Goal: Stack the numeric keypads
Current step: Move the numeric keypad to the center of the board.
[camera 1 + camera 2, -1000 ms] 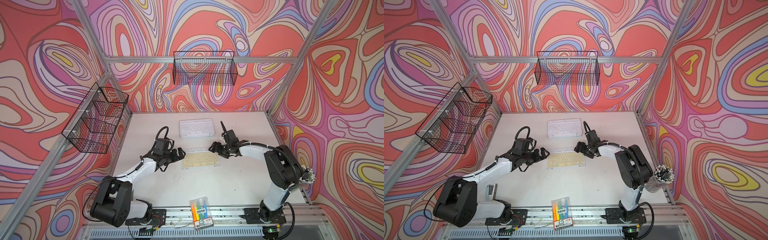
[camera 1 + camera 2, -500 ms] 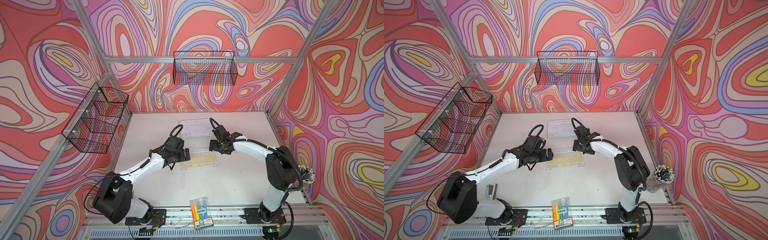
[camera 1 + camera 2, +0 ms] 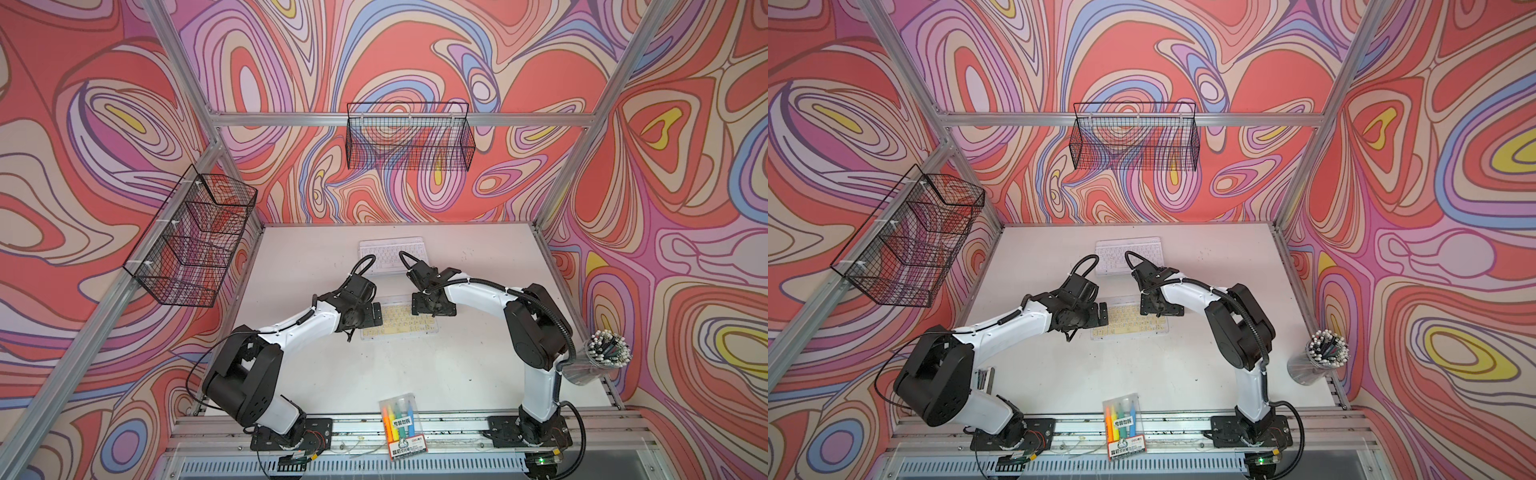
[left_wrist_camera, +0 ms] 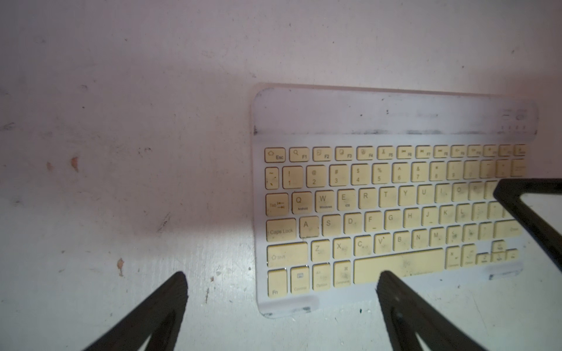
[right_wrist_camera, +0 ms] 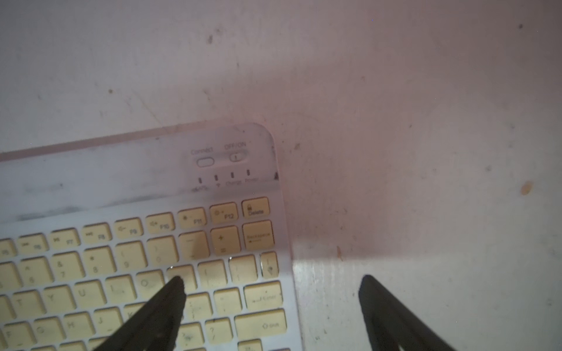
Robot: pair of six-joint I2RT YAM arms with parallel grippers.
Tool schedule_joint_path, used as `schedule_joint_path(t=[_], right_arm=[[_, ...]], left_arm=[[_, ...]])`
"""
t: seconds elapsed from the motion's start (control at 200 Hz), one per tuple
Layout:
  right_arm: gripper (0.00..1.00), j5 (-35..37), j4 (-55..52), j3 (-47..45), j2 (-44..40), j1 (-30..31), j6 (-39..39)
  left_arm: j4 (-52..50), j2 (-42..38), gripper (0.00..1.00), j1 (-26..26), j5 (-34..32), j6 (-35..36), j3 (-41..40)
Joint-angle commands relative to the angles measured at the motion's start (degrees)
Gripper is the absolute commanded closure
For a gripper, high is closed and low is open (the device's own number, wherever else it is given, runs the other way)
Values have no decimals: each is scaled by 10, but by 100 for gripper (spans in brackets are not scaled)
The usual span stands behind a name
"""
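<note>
Our left gripper (image 4: 282,275) is spread wide, holding nothing, straddling the left short edge of the yellow keypad (image 3: 399,326): one finger over bare worktop (image 3: 478,353), one over its keys. Keypad lies flat mid-worktop, long axis left-to-right, one end toward each arm; the white keypad (image 3: 388,255) sits apart toward the back edge. Our right gripper (image 5: 272,279) is likewise spread and empty, astride the right short edge. We judge both arms equally near, one per end, so a two-sided lift
</note>
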Motion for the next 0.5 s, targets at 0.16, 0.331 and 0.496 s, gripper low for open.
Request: schedule_joint_path(t=[0.16, 0.331, 0.496], right_arm=[[14, -41, 48, -21, -7, 0, -8], [17, -43, 51, -22, -6, -2, -15], [17, -64, 59, -31, -8, -9, -17]], left_arm=[[7, 28, 1, -4, 14, -11, 23], [20, 39, 4, -4, 24, -16, 22], [33, 49, 6, -4, 35, -16, 22]])
